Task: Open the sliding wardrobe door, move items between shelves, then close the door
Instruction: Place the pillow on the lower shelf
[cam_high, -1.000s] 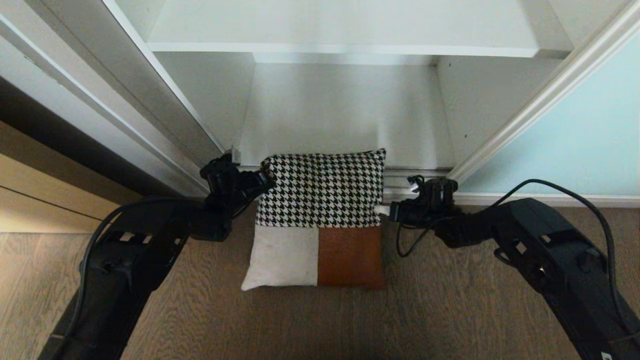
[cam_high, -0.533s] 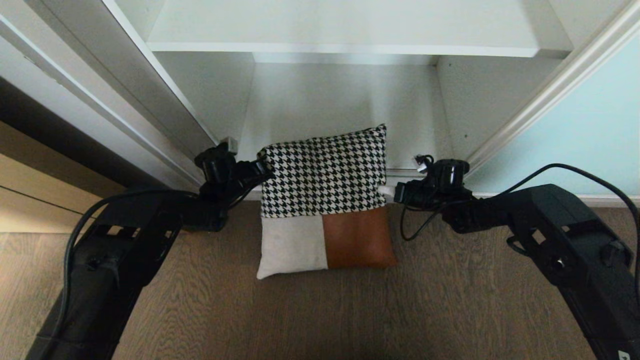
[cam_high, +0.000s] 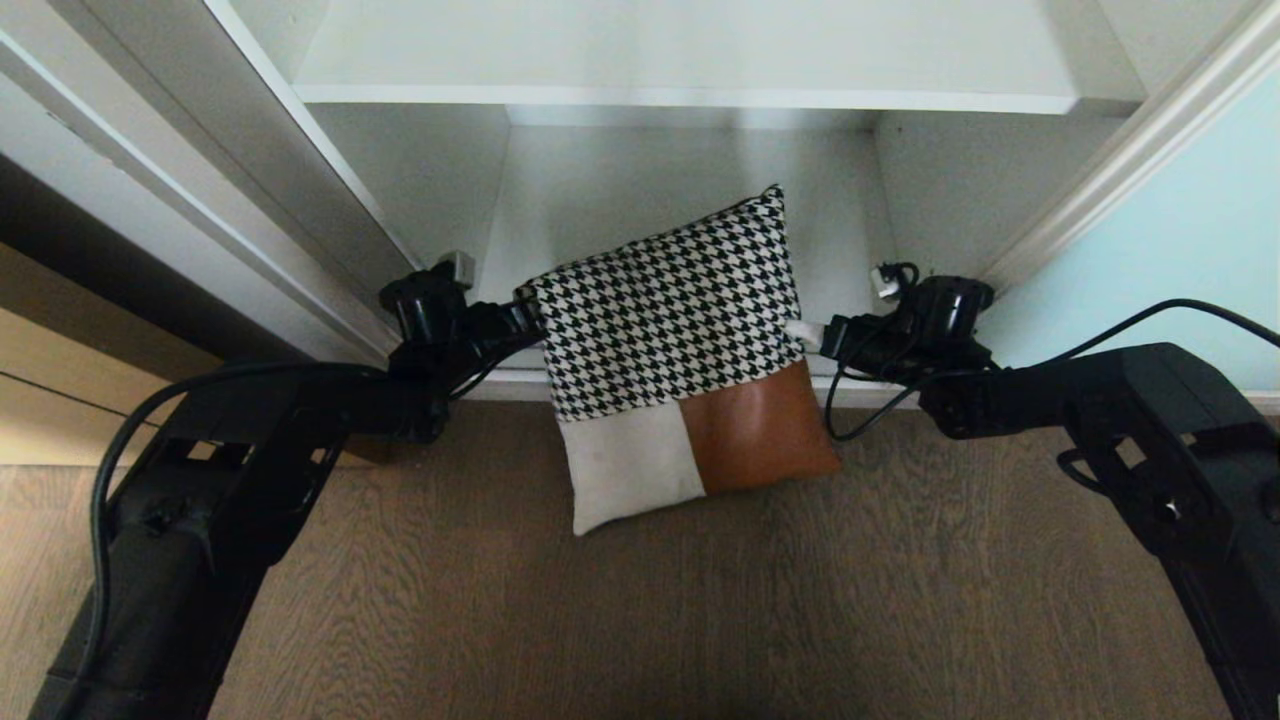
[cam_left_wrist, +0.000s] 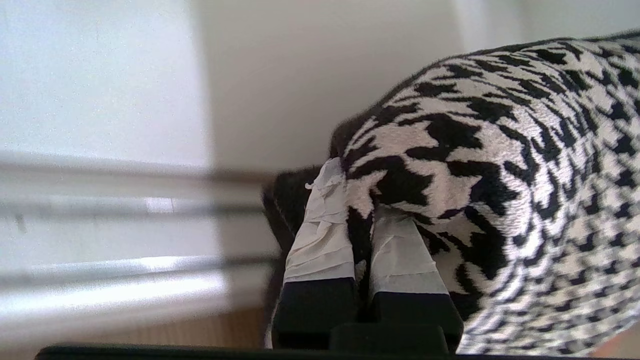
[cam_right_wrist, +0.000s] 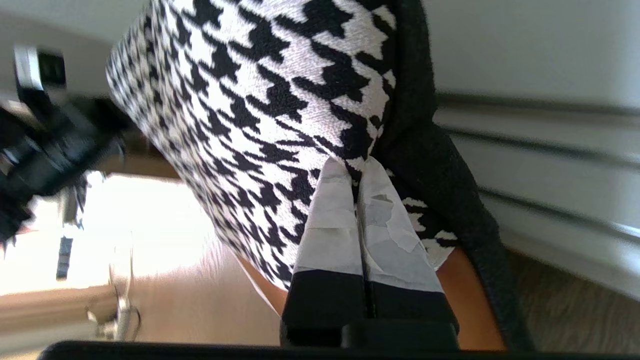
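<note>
- My left fingers (cam_left_wrist: 357, 200) are pinched narrow on the left edge of the patchwork cushion (cam_high: 680, 365); my right fingers (cam_right_wrist: 364, 177) are closed thin on its right edge.
- Compared with one second ago, I have carried the cushion up and forward: its far corner now reaches over the bottom shelf (cam_high: 640, 200), and it is more tilted.
- I judge the door is already open, and I am now moving the cushion toward a shelf.
- The cushion hangs between my arms, above the wood floor (cam_high: 700, 620) and the door track. It has houndstooth on top, and beige and rust-orange squares below.
</note>
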